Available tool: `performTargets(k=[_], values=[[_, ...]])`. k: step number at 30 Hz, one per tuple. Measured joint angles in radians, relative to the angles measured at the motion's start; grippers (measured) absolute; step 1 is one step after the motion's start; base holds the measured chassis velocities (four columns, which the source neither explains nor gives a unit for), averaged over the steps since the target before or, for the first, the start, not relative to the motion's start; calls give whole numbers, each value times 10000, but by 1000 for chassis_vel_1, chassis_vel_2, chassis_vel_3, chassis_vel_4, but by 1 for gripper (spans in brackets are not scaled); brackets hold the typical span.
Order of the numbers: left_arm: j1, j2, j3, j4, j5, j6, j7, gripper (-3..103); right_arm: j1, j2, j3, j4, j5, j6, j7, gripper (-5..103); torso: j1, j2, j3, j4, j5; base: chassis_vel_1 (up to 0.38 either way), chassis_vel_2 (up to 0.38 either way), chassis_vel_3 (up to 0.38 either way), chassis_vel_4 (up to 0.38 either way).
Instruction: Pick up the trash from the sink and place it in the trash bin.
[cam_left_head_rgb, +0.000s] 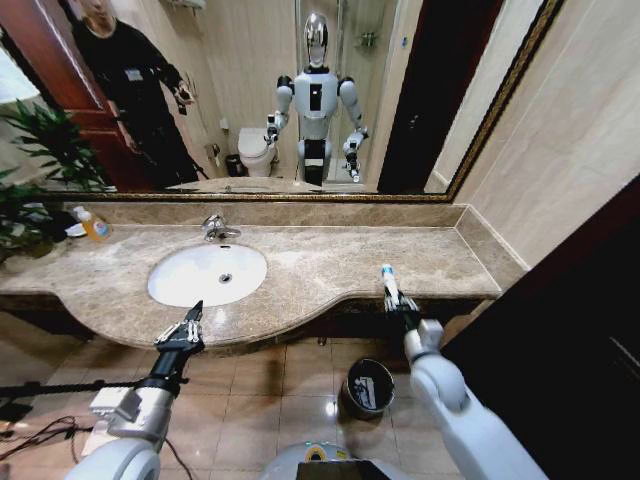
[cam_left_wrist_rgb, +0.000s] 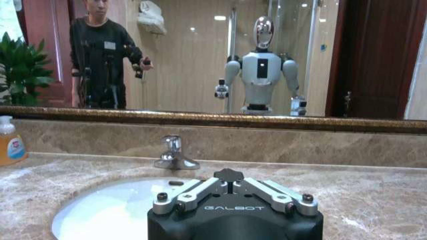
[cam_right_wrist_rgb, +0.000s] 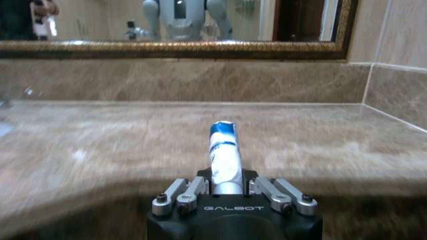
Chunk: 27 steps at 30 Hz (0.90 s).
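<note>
Risk, as we judge it: our right gripper (cam_left_head_rgb: 388, 288), at 3 o'clock of the sink (cam_left_head_rgb: 165, 292), pinches a white-and-blue tube (cam_right_wrist_rgb: 223, 155) by its tail, which could slip before reaching the trash bin (cam_left_head_rgb: 369, 387) at 4 o'clock, while our left gripper (cam_left_head_rgb: 192, 322) hangs shut

Legible text: "GALBOT", pale capitals on the black housing of the left gripper (cam_left_wrist_rgb: 233, 186) in the left wrist view; the same "GALBOT" on the black housing of the right gripper (cam_right_wrist_rgb: 227, 186) in the right wrist view. Other labels unreadable.
</note>
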Motion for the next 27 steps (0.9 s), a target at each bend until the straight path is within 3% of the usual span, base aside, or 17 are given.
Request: performTargets(k=[6, 9, 16, 27], values=[[0, 0, 0, 0, 0, 0, 0, 0, -2168, 643, 459, 198, -977, 876, -479, 26, 0, 0, 0, -1, -4, 0, 0, 0, 0], [-1, 0, 0, 0, 0, 0, 0, 0, -2353, 894, 430, -147, -1212, 1113, -503, 26, 0, 0, 1, -1, -3, 0, 0, 0, 0], [0, 0, 0, 0, 0, 0, 0, 0, -1988, 1359, 189, -1672, -1554, 1567, -744, 26, 2, 0, 2, 0, -2, 0, 0, 0, 0], [0, 0, 0, 0, 0, 0, 0, 0, -405, 1715, -102, -5518, -1905, 2333, -1159, 26, 3, -2, 2, 0, -3, 0, 0, 0, 0]])
